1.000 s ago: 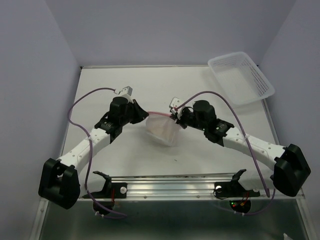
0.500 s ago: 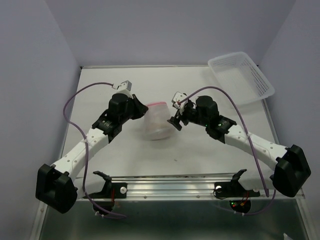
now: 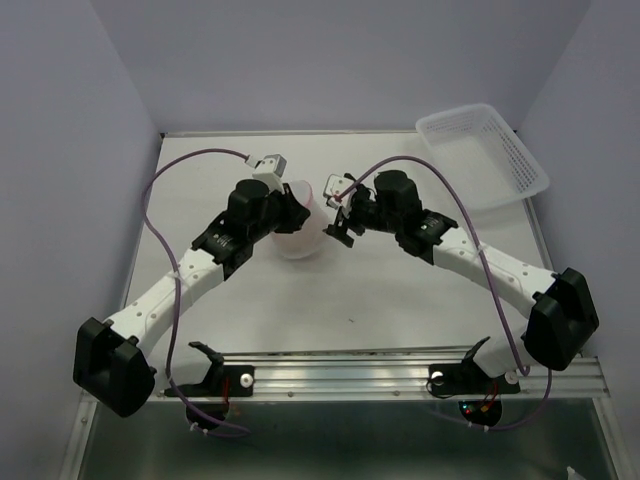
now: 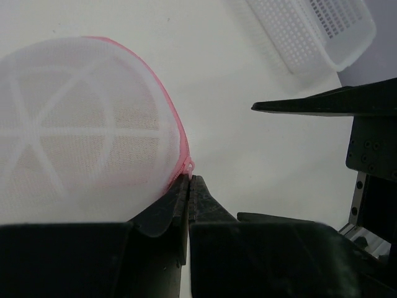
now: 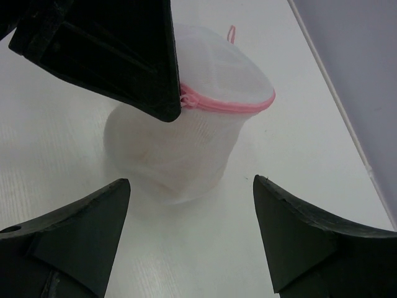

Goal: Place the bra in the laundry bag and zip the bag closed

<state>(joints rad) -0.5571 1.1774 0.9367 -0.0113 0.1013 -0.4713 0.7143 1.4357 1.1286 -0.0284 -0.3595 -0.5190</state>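
The left gripper (image 4: pixel 189 186) pinches the pink zip rim of the laundry bag (image 4: pixel 80 143), which hangs above the table (image 3: pixel 400 290), the bra (image 4: pixel 133 127) a beige tint inside. The right gripper (image 5: pixel 191 180) gapes wide just beside it, the basket (image 3: pixel 485 155) well apart.

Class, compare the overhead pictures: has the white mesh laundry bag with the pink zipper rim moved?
Yes. The white mesh laundry bag has shifted farther from the aluminium rail at the near edge, slightly leftward.

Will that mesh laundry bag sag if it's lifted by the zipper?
Probably sags: the laundry bag is thin mesh, creased lower down. Likely light: only a soft bra shows inside. Its pink rim may stay round.
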